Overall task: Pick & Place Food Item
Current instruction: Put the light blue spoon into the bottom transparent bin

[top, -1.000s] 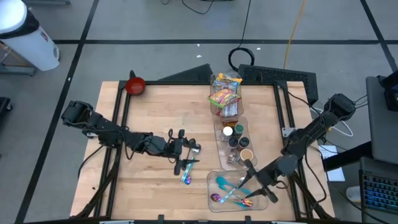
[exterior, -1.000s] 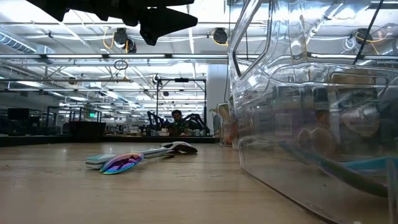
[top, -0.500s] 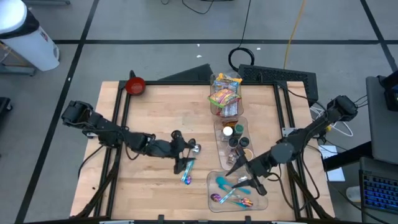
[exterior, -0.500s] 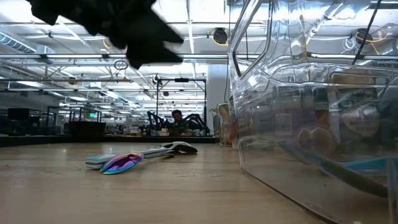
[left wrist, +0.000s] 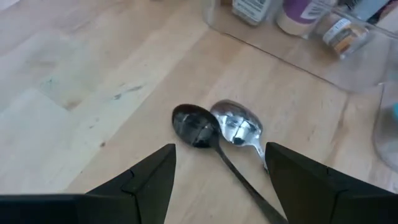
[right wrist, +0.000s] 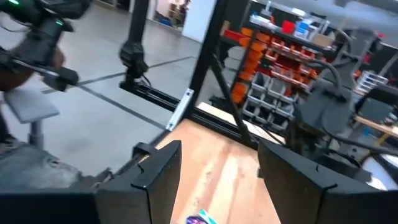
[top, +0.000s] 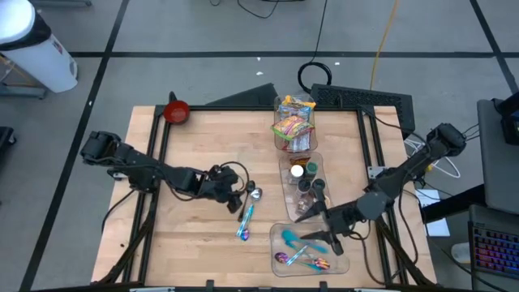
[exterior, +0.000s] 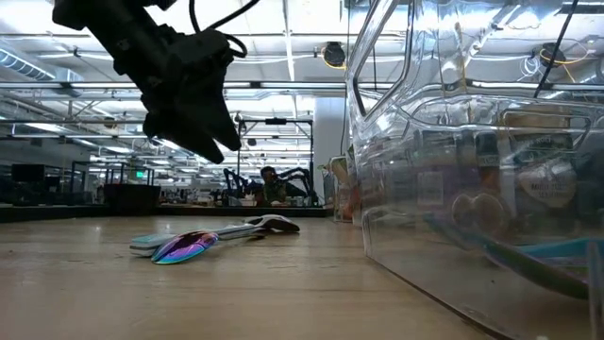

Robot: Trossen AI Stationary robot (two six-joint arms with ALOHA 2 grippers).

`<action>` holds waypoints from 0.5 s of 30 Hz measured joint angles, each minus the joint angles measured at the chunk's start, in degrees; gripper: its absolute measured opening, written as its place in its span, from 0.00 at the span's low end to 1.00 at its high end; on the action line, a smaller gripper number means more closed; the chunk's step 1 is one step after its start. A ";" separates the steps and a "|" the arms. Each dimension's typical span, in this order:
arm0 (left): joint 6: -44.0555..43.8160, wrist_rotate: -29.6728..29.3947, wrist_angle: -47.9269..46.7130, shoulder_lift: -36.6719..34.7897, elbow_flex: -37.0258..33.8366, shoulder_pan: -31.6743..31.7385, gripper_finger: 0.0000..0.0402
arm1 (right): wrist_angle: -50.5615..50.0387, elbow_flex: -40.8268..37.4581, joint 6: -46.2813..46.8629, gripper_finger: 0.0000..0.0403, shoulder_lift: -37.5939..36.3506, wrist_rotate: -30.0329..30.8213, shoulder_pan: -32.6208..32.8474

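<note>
The food items are bright snack packets in a clear tub (top: 292,122) at the table's far middle. Small jars stand in a clear tray (top: 306,182) nearer. My left gripper (top: 235,193) is open and empty, hovering just above the table. In the left wrist view (left wrist: 221,155) its fingers stand on either side of a black spoon (left wrist: 194,126) and a silver spoon (left wrist: 239,127), both lying on the wood. My right gripper (top: 308,225) is open and empty above the far edge of the near utensil tray (top: 280,243). Its fingers (right wrist: 155,177) point toward the table's left.
An iridescent spoon (top: 242,233) and a teal-handled one (top: 246,214) lie by the left gripper; they also show in the low view (exterior: 189,246). A red bowl (top: 176,111) sits at the far left corner. The near tray holds several coloured utensils (top: 304,251).
My left gripper has come down toward the spoons and drawn slightly toward the table's left and far side. My right gripper has moved toward the table's left and far side, over the utensil tray.
</note>
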 joint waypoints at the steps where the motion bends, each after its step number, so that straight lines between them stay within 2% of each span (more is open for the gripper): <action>1: -0.14 0.00 0.13 0.21 0.02 0.25 0.64 | -0.22 0.00 -0.02 0.51 -0.37 -0.14 0.41; 6: 0.74 0.42 1.21 1.71 0.02 0.49 0.64 | -2.76 0.00 -0.02 0.50 -2.43 -0.56 2.50; 11: 2.86 5.84 4.94 4.77 0.20 0.45 0.63 | -3.25 -0.28 -0.29 0.50 -3.79 -0.58 3.79; 15: 2.91 6.57 1.16 6.48 2.75 0.45 0.63 | -3.40 -0.85 -1.35 0.49 -4.45 -0.59 4.05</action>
